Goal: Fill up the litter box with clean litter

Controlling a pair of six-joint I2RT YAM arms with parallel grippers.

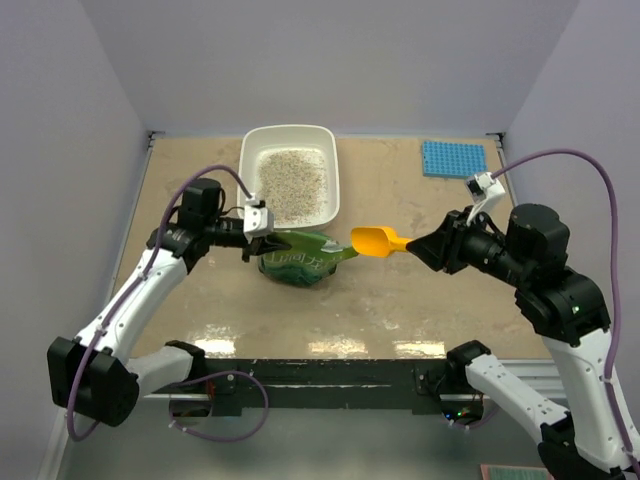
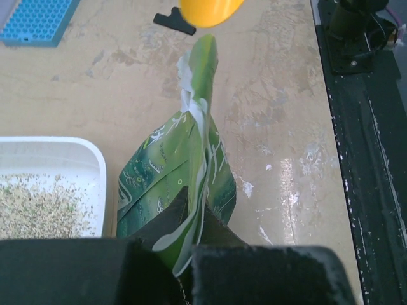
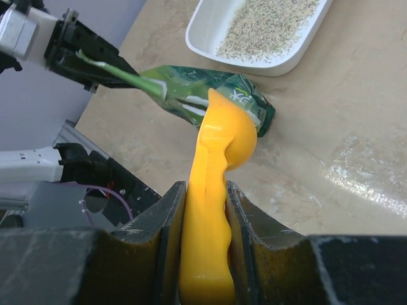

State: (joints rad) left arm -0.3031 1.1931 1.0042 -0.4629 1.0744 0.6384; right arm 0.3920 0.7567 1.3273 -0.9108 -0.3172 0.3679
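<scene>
Both arms share one build: glossy white shell links joined by chunky black motor housings. The left arm (image 1: 130,300) carries a dull purple left cable (image 1: 212,168) that arcs over its black wrist housing and runs down along the white links. The right arm (image 1: 592,400) has a matching right cable (image 1: 560,153) in a wider loop, and a tiny green light glows on one black joint. Each wrist bears a small white camera block, the left block (image 1: 257,217) and the right block (image 1: 481,185). The left gripper (image 2: 184,254) and the right gripper (image 3: 205,190) are matte black, with thick, flat-sided fingers (image 3: 168,235).
</scene>
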